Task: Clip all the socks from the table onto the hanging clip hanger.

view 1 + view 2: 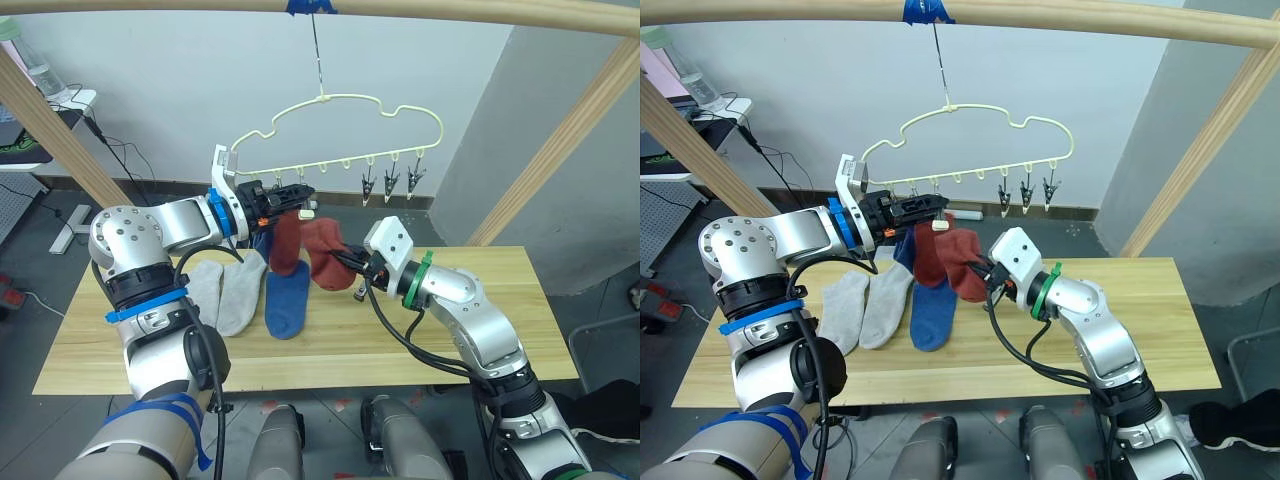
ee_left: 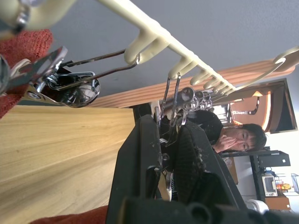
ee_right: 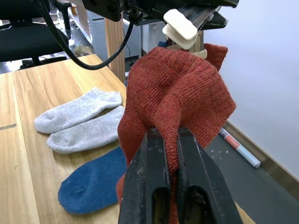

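A: Two rust-red socks are up near the clip hanger (image 1: 340,135). One red sock (image 1: 287,243) hangs from a clip at the hanger's left end, and a blue sock (image 1: 905,250) looks to hang just behind it. The other rust-red sock (image 3: 180,95) is pinched in the right gripper (image 3: 171,140), just below and beside the hanging one.

B: And the left gripper (image 2: 163,135)?

A: Its fingers are closed on one of the metal clips (image 2: 170,100) under the hanger's bar, next to the clip already holding cloth. I judge it is squeezing that clip open.

B: So which step is this?

A: Hanging the second red sock, I'd say. The right gripper's fingers are clamped on a fold of knit, and the sock's edge has not reached the clip.

B: What's left under the hanger?

A: On the table (image 1: 480,340), two light grey socks (image 1: 222,290) lie side by side, with a blue sock (image 1: 288,305) just beside them.

B: Next move?

A: Probably raise the red sock so its edge slips between the clip's teeth, then let the clip bite. The hanger swings freely on its hook, so a steady approach matters.
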You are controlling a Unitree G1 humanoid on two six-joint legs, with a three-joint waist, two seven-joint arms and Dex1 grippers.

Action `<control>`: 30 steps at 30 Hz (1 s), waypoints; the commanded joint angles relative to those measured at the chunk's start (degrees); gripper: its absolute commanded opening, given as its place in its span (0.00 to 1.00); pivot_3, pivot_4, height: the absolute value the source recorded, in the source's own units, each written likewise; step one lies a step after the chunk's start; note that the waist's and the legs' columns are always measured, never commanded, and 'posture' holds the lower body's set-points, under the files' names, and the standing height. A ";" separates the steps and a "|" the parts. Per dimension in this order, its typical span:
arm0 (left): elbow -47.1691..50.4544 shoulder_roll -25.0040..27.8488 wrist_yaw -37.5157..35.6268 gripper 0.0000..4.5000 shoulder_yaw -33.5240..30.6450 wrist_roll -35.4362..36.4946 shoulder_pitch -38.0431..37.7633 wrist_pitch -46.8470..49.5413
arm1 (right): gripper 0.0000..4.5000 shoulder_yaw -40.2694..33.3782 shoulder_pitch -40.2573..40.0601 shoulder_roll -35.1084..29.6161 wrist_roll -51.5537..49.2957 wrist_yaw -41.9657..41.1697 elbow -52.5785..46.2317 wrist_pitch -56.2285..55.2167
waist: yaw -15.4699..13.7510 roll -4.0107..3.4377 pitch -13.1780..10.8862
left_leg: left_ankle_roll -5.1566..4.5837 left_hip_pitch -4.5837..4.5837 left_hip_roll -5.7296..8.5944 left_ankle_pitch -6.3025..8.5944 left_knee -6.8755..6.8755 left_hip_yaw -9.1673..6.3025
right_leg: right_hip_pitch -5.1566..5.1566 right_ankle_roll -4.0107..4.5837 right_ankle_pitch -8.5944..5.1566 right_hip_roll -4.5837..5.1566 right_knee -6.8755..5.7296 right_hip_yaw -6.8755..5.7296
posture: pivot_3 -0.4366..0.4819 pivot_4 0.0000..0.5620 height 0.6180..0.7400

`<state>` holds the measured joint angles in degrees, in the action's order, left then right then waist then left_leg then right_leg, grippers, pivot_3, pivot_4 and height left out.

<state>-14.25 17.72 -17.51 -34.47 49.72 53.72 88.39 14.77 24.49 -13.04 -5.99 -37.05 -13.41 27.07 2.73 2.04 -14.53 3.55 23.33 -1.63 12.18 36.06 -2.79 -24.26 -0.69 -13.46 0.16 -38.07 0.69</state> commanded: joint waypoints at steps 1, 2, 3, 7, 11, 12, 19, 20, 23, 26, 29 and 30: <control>1.50 0.62 -0.69 0.07 -0.33 1.44 0.27 0.43 | 0.01 -1.01 0.42 0.83 -2.70 0.30 -2.45 0.94 | 0.01 0.00 0.00 | 0.00 0.00 0.00 0.00 0.00 0.00 | 0.00 0.00 0.00 0.00 -0.01 0.01 | 0.43 0.39 1.00; 1.50 0.75 -0.76 0.07 -0.28 1.37 0.13 0.34 | 0.01 -1.29 0.40 0.88 -3.25 0.12 -2.79 1.23 | 0.02 0.00 0.00 | 0.00 0.00 -0.01 0.00 0.00 0.00 | 0.00 0.00 0.00 0.00 -0.01 0.01 | 0.43 0.39 1.00; 1.49 0.83 -0.80 0.07 -0.27 1.31 0.06 0.28 | 0.01 -1.46 0.40 0.89 -3.69 0.03 -3.01 1.45 | 0.03 0.00 0.00 | 0.00 0.00 0.00 0.00 0.00 0.00 | 0.00 0.00 0.00 0.00 -0.01 0.01 | 0.43 0.39 1.00; 1.68 0.72 -0.73 0.07 -0.36 1.38 0.06 0.24 | 0.01 -1.66 0.32 0.73 -5.45 -0.52 -3.78 2.28 | 0.02 0.00 0.00 | 0.00 0.00 0.00 0.00 0.00 0.00 | 0.00 0.00 0.00 0.00 0.00 0.00 | 0.43 0.39 1.00; 1.85 0.65 -0.62 0.07 -0.53 1.44 -0.04 0.28 | 0.01 -1.84 0.61 0.83 -6.96 -0.48 -4.01 2.58 | 0.02 0.00 0.00 | 0.00 0.00 0.00 0.00 0.00 -0.01 | 0.00 0.00 0.00 0.00 0.00 0.00 | 0.44 0.40 1.00; 1.94 0.65 -0.61 0.07 -0.57 1.47 -0.11 0.34 | 0.01 -1.90 0.69 0.85 -7.24 -0.36 -4.06 2.70 | 0.01 0.00 0.00 | 0.00 0.00 0.00 0.00 0.00 -0.01 | 0.00 0.00 0.00 0.00 -0.01 0.00 | 0.44 0.40 1.00; 2.36 0.39 -0.54 0.07 -0.70 1.61 -0.32 0.35 | 0.01 -1.96 1.63 0.86 -8.34 0.24 -3.62 3.19 | 0.00 0.00 0.00 | 0.00 0.00 0.00 0.00 0.00 -0.01 | 0.00 0.00 0.00 0.00 -0.01 0.01 | 0.44 0.41 1.00; 2.36 0.39 -0.58 0.07 -0.65 1.62 -0.32 0.32 | 0.01 -1.94 1.71 0.86 -8.35 0.26 -3.54 3.22 | 0.00 0.00 0.00 | 0.00 0.00 0.00 0.00 0.00 -0.01 | 0.00 0.00 0.00 0.00 -0.01 0.00 | 0.44 0.41 1.00; 2.15 0.31 -0.62 0.07 -0.57 1.59 -0.19 0.19 | 0.01 -1.88 2.01 0.95 -8.30 0.45 -3.12 3.28 | 0.00 0.00 0.00 | 0.00 0.00 0.00 0.00 0.00 -0.01 | 0.00 0.00 0.00 0.00 0.00 0.00 | 0.43 0.41 1.00; 1.90 0.23 -0.66 0.07 -0.42 1.49 -0.03 -0.06 | 0.01 -1.61 2.45 1.15 -8.30 0.42 -2.73 3.32 | 0.01 0.00 0.00 | 0.00 0.01 0.00 0.00 0.00 0.00 | 0.00 0.00 0.00 0.00 0.00 0.00 | 0.43 0.41 1.00; 1.61 0.15 -0.54 0.07 -0.56 1.44 0.20 -0.28 | 0.01 -1.49 2.55 1.25 -8.31 0.38 -2.57 3.37 | 0.03 0.00 0.00 | 0.00 0.00 0.00 0.00 0.00 0.00 | 0.00 0.00 0.00 0.00 -0.01 0.00 | 0.43 0.41 1.00; 1.55 0.28 -0.64 0.07 -0.42 1.37 0.22 -0.39 | 0.01 -1.48 2.49 1.21 -8.35 0.31 -2.59 3.41 | 0.02 0.00 0.00 | 0.00 0.00 0.00 0.00 0.00 -0.01 | 0.00 0.00 0.00 -0.01 -0.01 0.00 | 0.44 0.41 1.00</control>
<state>-13.81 17.81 -17.62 -34.51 49.73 53.20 88.35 13.60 26.18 -12.08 -13.15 -36.88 -14.51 30.69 2.75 2.04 -14.53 3.55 23.33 -1.63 12.18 36.06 -2.80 -24.26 -0.69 -13.46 0.15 -38.08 0.69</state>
